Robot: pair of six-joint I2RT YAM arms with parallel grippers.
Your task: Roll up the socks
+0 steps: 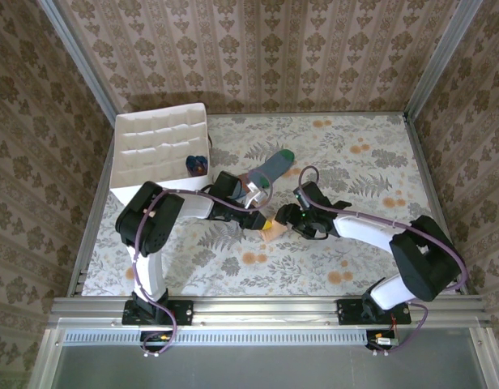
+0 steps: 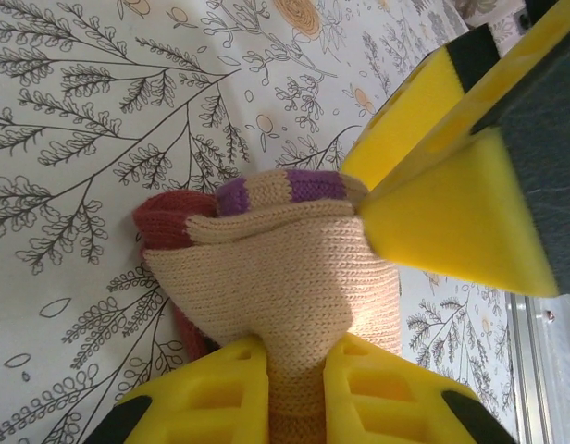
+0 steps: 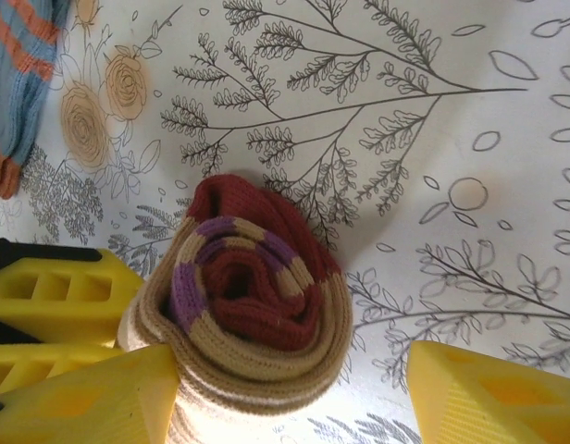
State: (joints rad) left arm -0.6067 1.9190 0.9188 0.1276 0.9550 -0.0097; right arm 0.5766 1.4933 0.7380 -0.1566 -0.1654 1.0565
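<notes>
Where the peach sock [image 2: 285, 268] passes between the moulded yellow fingers of the left gripper [image 2: 294, 359], which are clamped on it at the bottom of the left wrist frame, its tail is cut off. From the right wrist it shows at lower centre as a ribbed knit spiral with a maroon core and purple bands, lying on the floral tablecloth [image 3: 405, 139]. The right gripper [image 3: 294, 398] stands spread, one wedge finger on either side of the roll. At upper left the grey-blue sock [image 3: 17, 74], orange-striped, is cropped by the frame edge.
</notes>
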